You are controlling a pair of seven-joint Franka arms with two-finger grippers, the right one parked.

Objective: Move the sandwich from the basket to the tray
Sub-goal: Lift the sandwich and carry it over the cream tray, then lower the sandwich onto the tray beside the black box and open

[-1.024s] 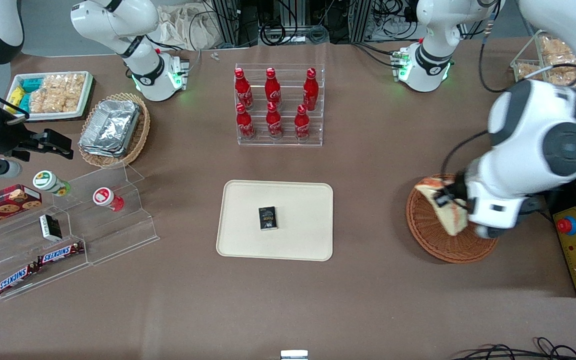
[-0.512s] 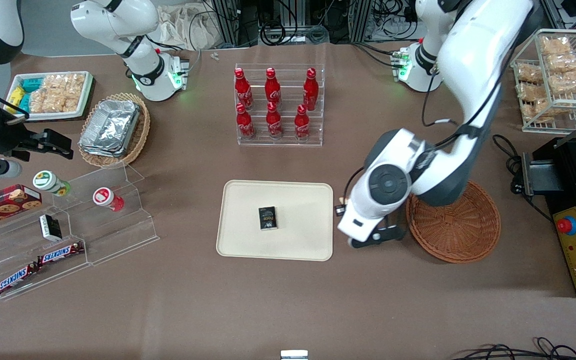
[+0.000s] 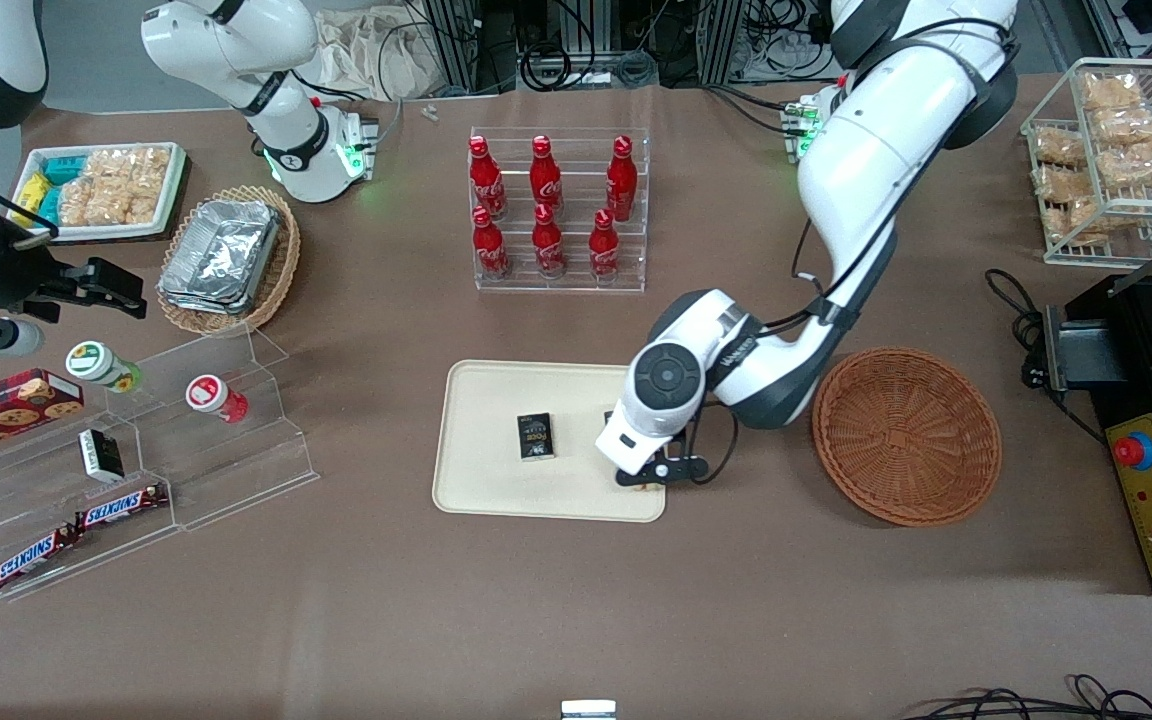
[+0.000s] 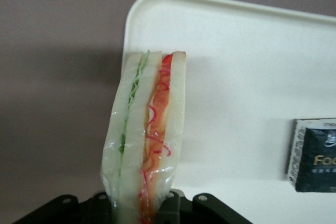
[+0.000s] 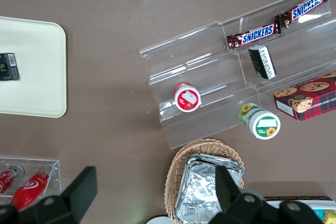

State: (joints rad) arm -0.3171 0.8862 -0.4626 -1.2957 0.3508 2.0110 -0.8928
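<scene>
gripper: the left arm's gripper (image 3: 648,474) hangs over the tray's end nearest the basket, low above the rim; seen from the front the wrist housing hides most of it
jaws: pinching the sandwich (image 4: 147,140) at its base, the black finger mounts showing on either side of it in the wrist view
sandwich: wrapped in clear film, held on edge; white bread with a green layer and an orange-red layer facing the wrist camera; it sits over the tray's corner, part over the cream surface, part over the brown table (image 3: 356,600); only a sliver of it peeks out under the gripper in the front view; cannot tell if it touches the tray
tray: cream rectangle (image 3: 496,400) mid-table, nearer the front camera than the bottle rack
black box: small dark packet (image 3: 535,436) lies flat near the tray's middle, apart from the sandwich; also seen in the wrist view
basket: round reddish-brown wicker basket (image 3: 906,435) toward the working arm's end of the table, just beside the tray, nothing in it
bottle rack: clear stand with six red cola bottles (image 3: 548,210), farther from the front camera than the tray
</scene>
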